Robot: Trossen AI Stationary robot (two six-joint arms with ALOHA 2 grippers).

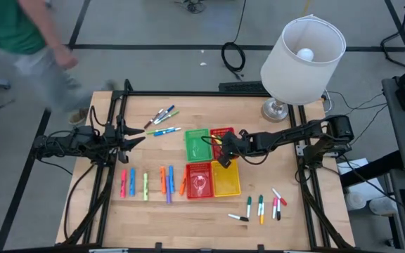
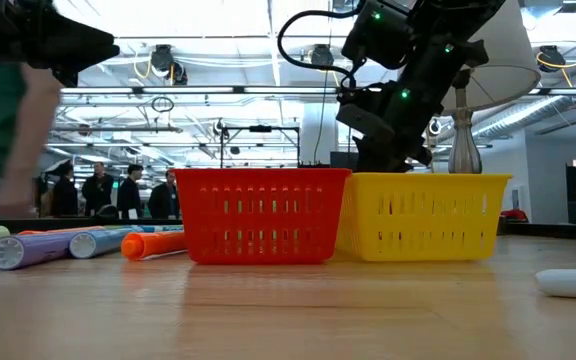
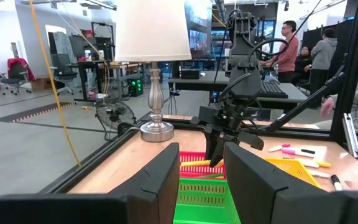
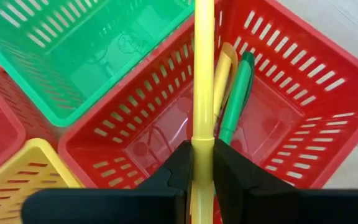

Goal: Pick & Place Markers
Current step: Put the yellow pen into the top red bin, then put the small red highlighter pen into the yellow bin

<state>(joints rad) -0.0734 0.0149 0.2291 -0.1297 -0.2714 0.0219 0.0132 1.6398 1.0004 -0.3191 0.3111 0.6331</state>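
The right claw (image 4: 202,163) is clamped on a yellow marker (image 4: 203,74) over a red basket (image 4: 291,118) holding green and yellow markers. The left claw (image 1: 133,135) waits, fingers apart, at the wooden desk's (image 1: 188,211) edge. Beside the baskets stands a lamp (image 1: 302,53); people (image 2: 118,190) stand in the room beyond.

No readable text from my station. I find no labels, brand names, numbers or signs legible on markers (image 1: 261,209), baskets (image 1: 197,144), lamp (image 1: 302,50), or in room behind table (image 1: 315,211).
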